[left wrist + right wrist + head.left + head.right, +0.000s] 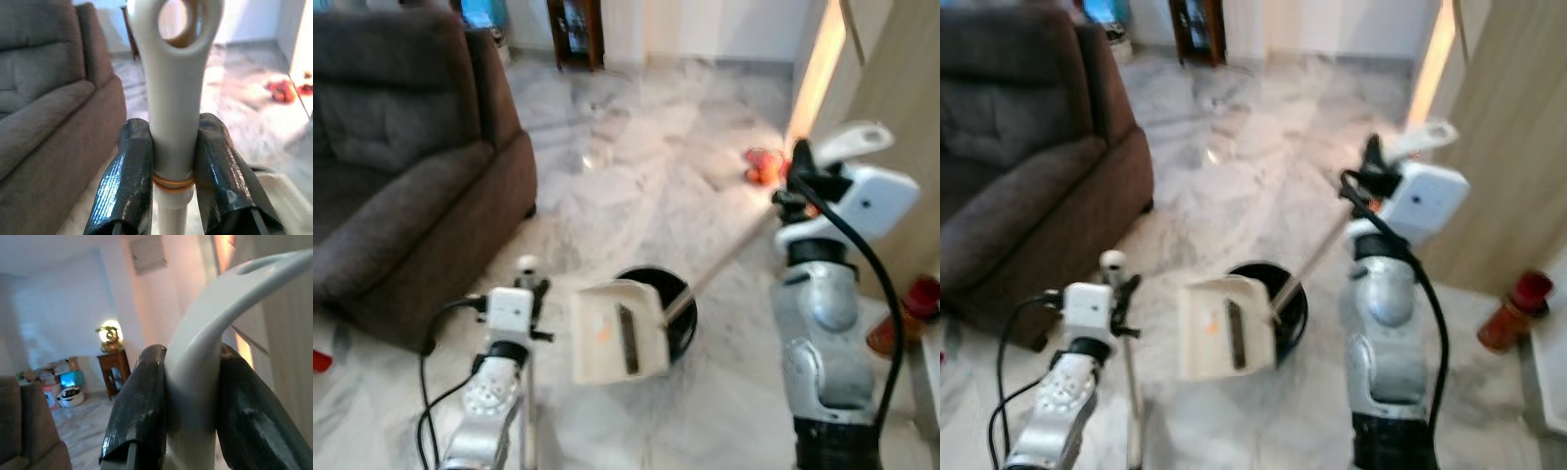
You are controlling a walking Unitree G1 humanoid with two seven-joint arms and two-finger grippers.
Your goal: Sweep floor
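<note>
The left tool (173,181) was clamped on the white broom handle (172,98), and the right tool (193,406) gripped the curved end of the dustpan handle (215,318). The cream dustpan (617,333) was held above the marble floor (636,176) between the arms, partly over a black round bin (680,304), right of the sofa (401,176). A red-orange object lay far right.

Floor (636,166): glossy veined marble. Sofa (401,176): matt grey-brown cloth. Dustpan (617,333): smooth cream plastic. Handle (173,98): smooth white plastic, gripped by glossy black fingers (124,186).
</note>
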